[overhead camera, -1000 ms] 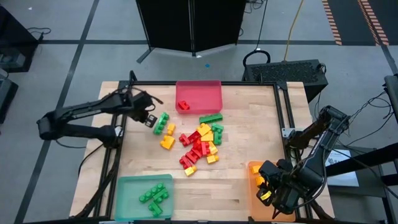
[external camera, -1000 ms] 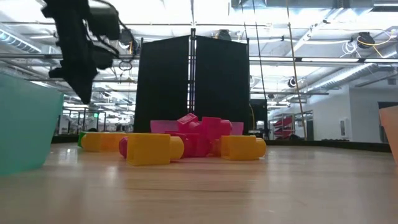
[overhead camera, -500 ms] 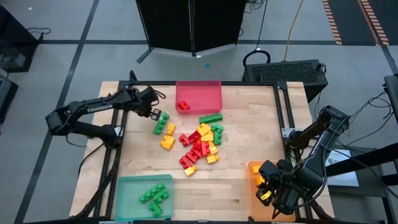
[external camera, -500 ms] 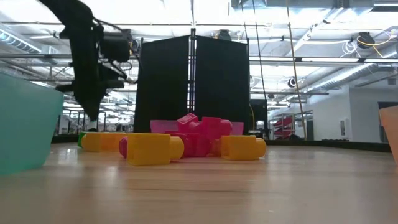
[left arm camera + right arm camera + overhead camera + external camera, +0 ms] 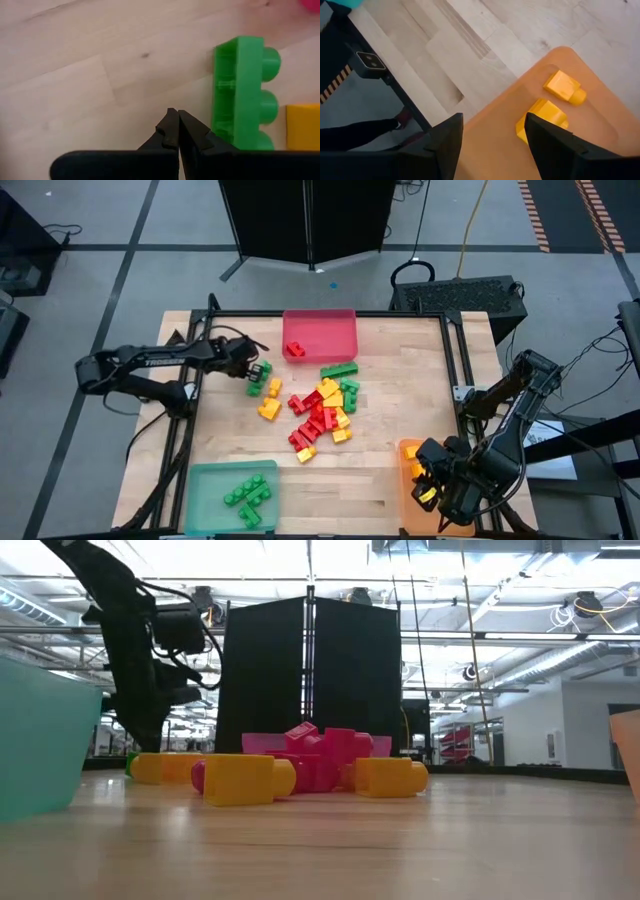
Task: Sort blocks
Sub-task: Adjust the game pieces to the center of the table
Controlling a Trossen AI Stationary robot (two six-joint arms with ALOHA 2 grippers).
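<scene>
Since the left gripper (image 5: 178,131) sits pinched together beside the green block (image 5: 244,95) near the blocks (image 5: 322,412), it should probably spread before straddling it, while the right gripper (image 5: 494,131) waits parted, empty, over the orange tray (image 5: 580,107).

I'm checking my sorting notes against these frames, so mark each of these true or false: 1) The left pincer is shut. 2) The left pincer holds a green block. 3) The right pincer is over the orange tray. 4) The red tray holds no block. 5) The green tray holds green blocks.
1) True: the left pincer has its fingers pressed together.
2) False: it holds nothing; the green block lies on the table beside it.
3) True: the right pincer stands open above the orange tray, which holds yellow blocks.
4) False: the red tray holds one red block.
5) True: the green tray holds green blocks.
</scene>
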